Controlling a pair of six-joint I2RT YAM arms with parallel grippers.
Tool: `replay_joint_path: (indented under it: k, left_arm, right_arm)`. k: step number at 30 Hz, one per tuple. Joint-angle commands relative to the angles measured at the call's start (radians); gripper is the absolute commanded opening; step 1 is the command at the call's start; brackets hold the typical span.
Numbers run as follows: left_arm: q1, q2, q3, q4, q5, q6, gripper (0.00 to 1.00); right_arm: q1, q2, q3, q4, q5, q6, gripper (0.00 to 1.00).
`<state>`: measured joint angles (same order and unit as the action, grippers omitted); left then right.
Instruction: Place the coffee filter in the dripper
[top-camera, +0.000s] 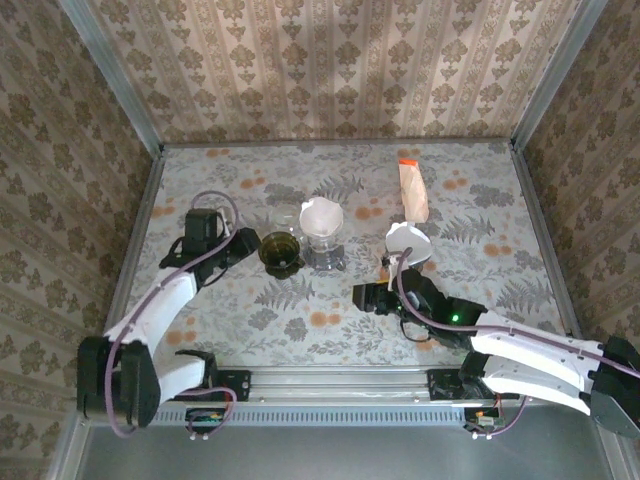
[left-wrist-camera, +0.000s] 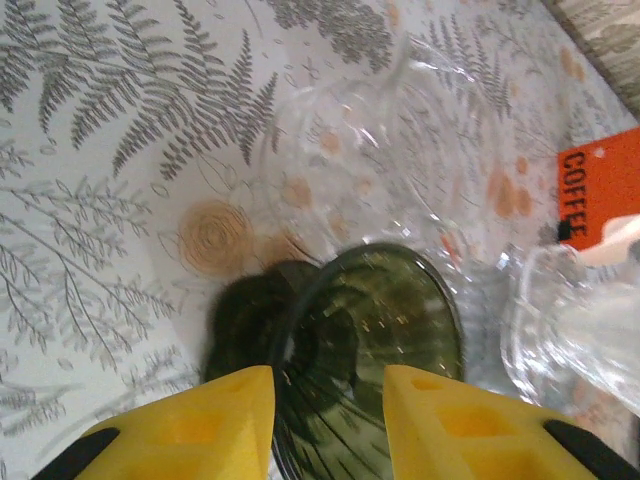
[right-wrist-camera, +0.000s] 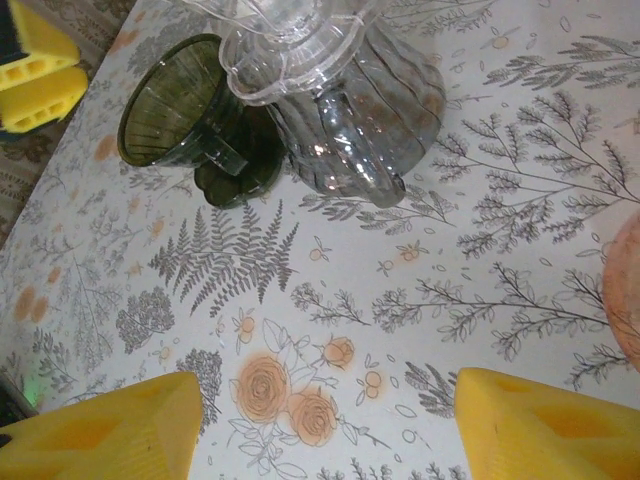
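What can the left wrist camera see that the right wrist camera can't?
The left wrist camera gets an orange COFFEE tag and a clear glass beyond the green dripper. The right wrist camera gets the open right gripper and a pinkish thing at its right edge, too cut off to name. Both see the green dripper, the glass carafe beside it, the left gripper and the flowery table.
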<state>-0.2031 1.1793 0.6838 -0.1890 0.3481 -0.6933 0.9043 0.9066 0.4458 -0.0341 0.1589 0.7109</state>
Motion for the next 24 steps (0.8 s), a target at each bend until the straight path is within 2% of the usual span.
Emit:
replay_joint_path:
  k: [1, 4, 9, 15, 20, 24]
  left_arm:
    - [0.019, 0.062, 0.038, 0.085, 0.027, 0.057, 0.38]
    - [0.027, 0.128, 0.07, 0.174, 0.026, 0.064, 0.43]
    - [0.033, 0.277, 0.144, 0.319, 0.068, 0.044, 0.43]
    - [0.006, 0.393, 0.267, 0.289, 0.055, 0.059, 0.41]
    - [-0.05, 0.429, 0.36, 0.118, -0.061, 0.15, 0.43]
    - [-0.058, 0.456, 0.356, 0.148, -0.059, 0.132, 0.43]
  right_arm:
    - [0.006, -0.021, -0.018, -0.05, 0.03, 0.007, 0.7]
    - [0.006, -0.018, -0.024, -0.044, 0.03, 0.009, 0.7]
    - [0.005, -0.013, -0.026, -0.037, 0.026, 0.007, 0.7]
    - [0.006, -0.04, -0.043, -0.057, 0.035, 0.01, 0.7]
    - [0.005, -0.08, -0.056, -0.066, 0.049, 0.009, 0.71]
    - [0.004, -0.08, -0.058, -0.069, 0.051, -0.004, 0.71]
